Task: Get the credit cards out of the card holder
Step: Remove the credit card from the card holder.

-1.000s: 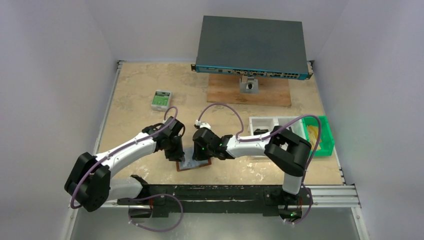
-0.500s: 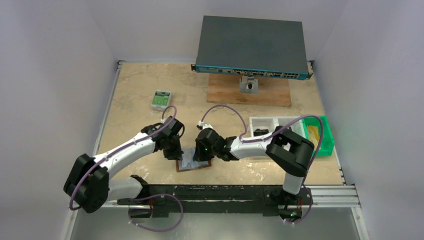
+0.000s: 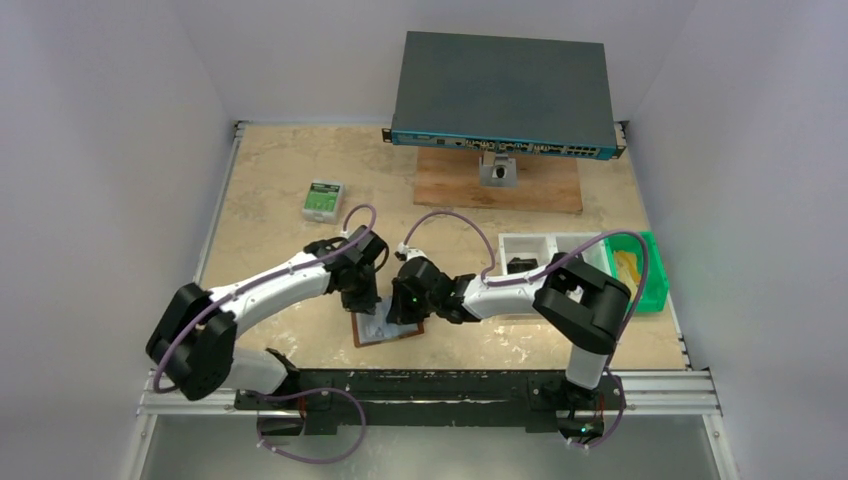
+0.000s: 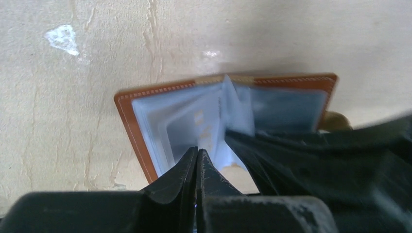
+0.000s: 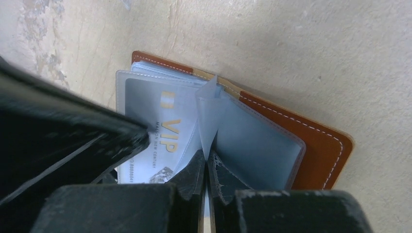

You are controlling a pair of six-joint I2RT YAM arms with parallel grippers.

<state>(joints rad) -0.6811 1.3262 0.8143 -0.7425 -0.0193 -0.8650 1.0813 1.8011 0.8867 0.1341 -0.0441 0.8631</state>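
Swinging inward, my left gripper (image 4: 197,153) has pinched shut over the far-left part of the card holder (image 4: 204,121), which lies open on the table (image 3: 280,180) between both arms; whether it caught a card I cannot tell. My right gripper (image 5: 206,160) clamps an upright clear sleeve (image 5: 208,104), and the VIP card (image 5: 163,138) sits pocketed, so nothing is out yet.

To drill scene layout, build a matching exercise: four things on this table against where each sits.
Things:
1. card holder
2. green-and-white box
3. green bin
4. grey device

Places:
A. right edge of the table
B. far edge, raised
C. lying open, near middle
D. left side, standing alone

Pairs: 1-C, 2-D, 3-A, 4-B
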